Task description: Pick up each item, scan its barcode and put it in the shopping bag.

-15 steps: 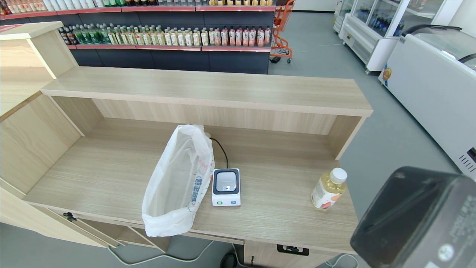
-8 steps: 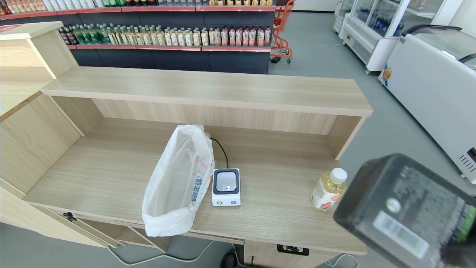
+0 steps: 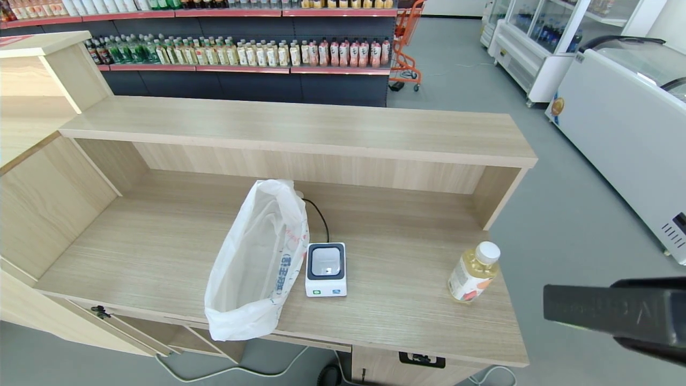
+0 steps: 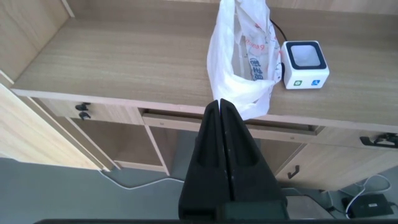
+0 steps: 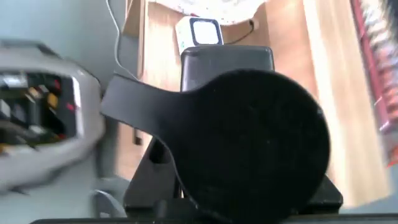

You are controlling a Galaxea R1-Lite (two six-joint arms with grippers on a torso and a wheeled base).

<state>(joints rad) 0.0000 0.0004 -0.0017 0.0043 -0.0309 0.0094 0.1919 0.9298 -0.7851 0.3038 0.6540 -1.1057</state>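
Dark pack [image 3: 616, 313]: cut off by the right edge — print blurred.
Scanner [image 5: 199, 31]: partly hidden behind the pack.
Bag [image 5: 205, 5]: cut off by the edge.

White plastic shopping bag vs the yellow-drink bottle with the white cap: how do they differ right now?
Pose: the white plastic shopping bag sags, mouth gaping open; the clear yellow-drink bottle with a white cap stands upright, capped.
Place: the bag is right beside the white square barcode scanner; the bottle stands apart near the counter's right end.
Build: bag is soft crumpled film; bottle is rigid, labelled.
Shared: both rest on the light wooden counter, unheld.
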